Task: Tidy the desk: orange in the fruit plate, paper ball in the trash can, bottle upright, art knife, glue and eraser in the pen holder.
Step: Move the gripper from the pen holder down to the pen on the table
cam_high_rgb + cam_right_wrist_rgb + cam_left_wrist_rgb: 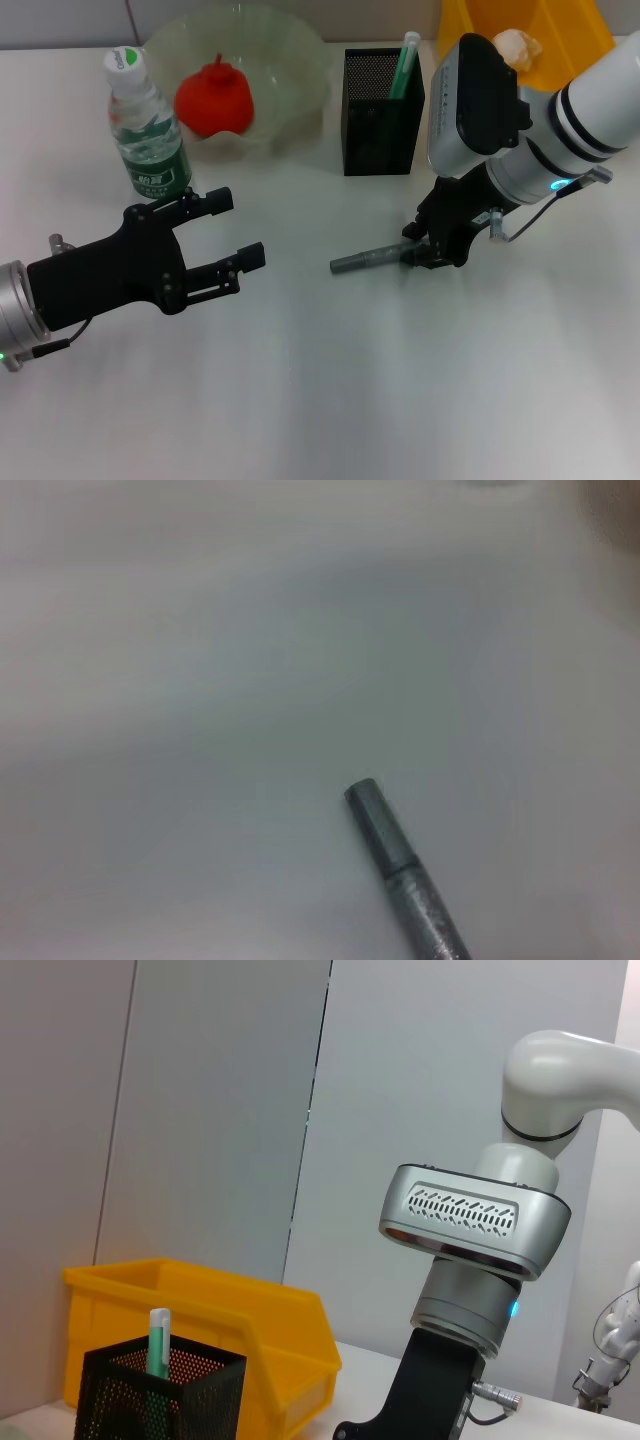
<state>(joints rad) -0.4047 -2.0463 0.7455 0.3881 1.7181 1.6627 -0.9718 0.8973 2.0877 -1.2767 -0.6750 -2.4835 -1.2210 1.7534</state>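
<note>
The grey art knife [368, 261] lies flat on the white desk, and my right gripper [422, 252] is down over its right end; the right wrist view shows its free end [385, 835]. My left gripper [232, 232] hovers open and empty at front left, just in front of the upright bottle [146, 128]. The orange [213, 97] sits in the fruit plate [297, 62]. A green glue stick [405, 62] stands in the pen holder [382, 125]. The paper ball [518, 46] rests in the yellow trash can [560, 25]. The eraser is out of view.
The left wrist view shows the pen holder [160, 1395], the trash can [255, 1345] behind it and my right arm [470, 1225] off to one side. Bare desk [330, 390] lies in front of both grippers.
</note>
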